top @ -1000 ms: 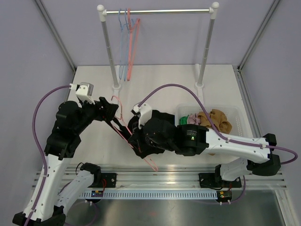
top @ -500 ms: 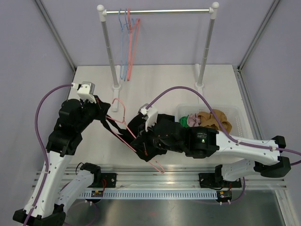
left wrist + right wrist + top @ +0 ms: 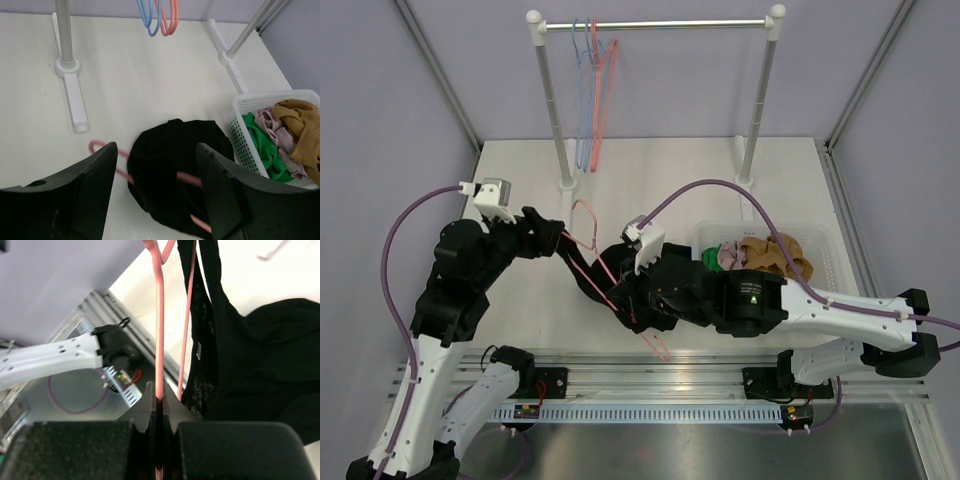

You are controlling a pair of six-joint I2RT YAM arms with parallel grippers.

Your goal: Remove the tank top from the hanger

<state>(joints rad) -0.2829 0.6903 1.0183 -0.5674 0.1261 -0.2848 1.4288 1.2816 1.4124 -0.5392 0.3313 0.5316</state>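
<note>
A black tank top [image 3: 170, 160] hangs bunched on a pink hanger [image 3: 582, 214] held low over the table. In the left wrist view the cloth sits beyond and between my spread fingers, with the hanger's bar [image 3: 189, 179] crossing it and the hook [image 3: 99, 146] poking out to the left. My left gripper [image 3: 156, 150] is open and grips nothing. My right gripper [image 3: 160, 390] is shut on the hanger's thin pink rod [image 3: 159, 330], with the tank top [image 3: 260, 350] draped to its right. From above, the right arm covers its own fingers.
A white basket [image 3: 825, 243] of brown, green and pale clothes stands right of the tank top. At the back stands a white clothes rail [image 3: 660, 23] with blue and red hangers [image 3: 592, 90]; its feet [image 3: 75, 95] rest on the table.
My left gripper was closed on the tank top's strap half a second ago and has opened. The hanger's hook has shifted up and right; the right arm has moved slightly with it.
</note>
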